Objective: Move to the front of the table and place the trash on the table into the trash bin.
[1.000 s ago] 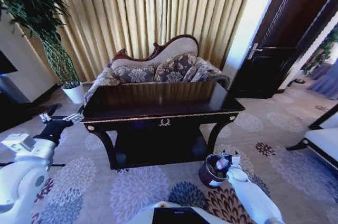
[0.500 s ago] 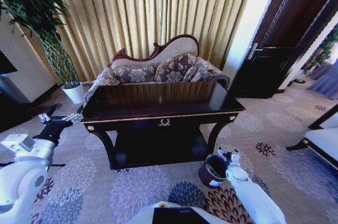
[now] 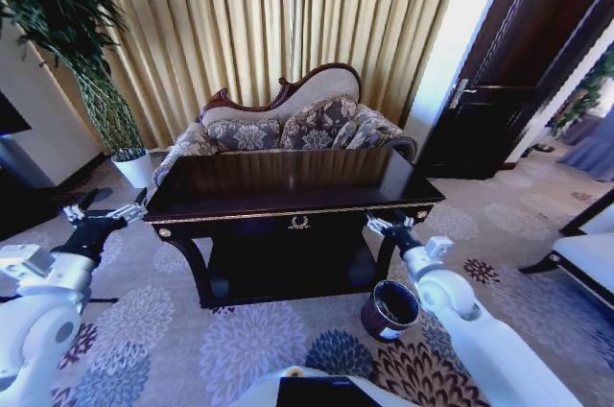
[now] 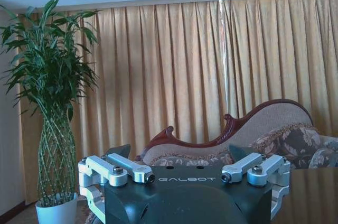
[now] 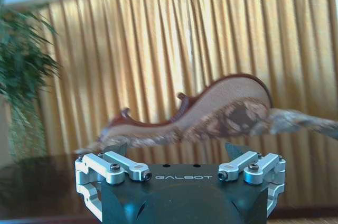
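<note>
The dark glossy table (image 3: 288,186) with gold trim stands straight ahead, and I see nothing lying on its top. The trash is out of view. The small maroon trash bin (image 3: 391,309) sits on the carpet by the table's front right leg, its inside too dark to read. My right gripper (image 3: 384,227) (image 5: 177,150) hovers open and empty above the bin, level with the table's front right corner. My left gripper (image 3: 101,213) (image 4: 179,152) hangs open and empty just off the table's left end.
An ornate sofa (image 3: 288,124) stands close behind the table, in front of gold curtains. A tall plant in a white pot (image 3: 134,167) is at the back left. A dark door (image 3: 499,119) and a seat edge (image 3: 585,253) lie to the right. Patterned carpet surrounds the table.
My right gripper let go of a red-capped bottle over the bin, then rose to the table's front right corner. The left arm drifted slightly left.
</note>
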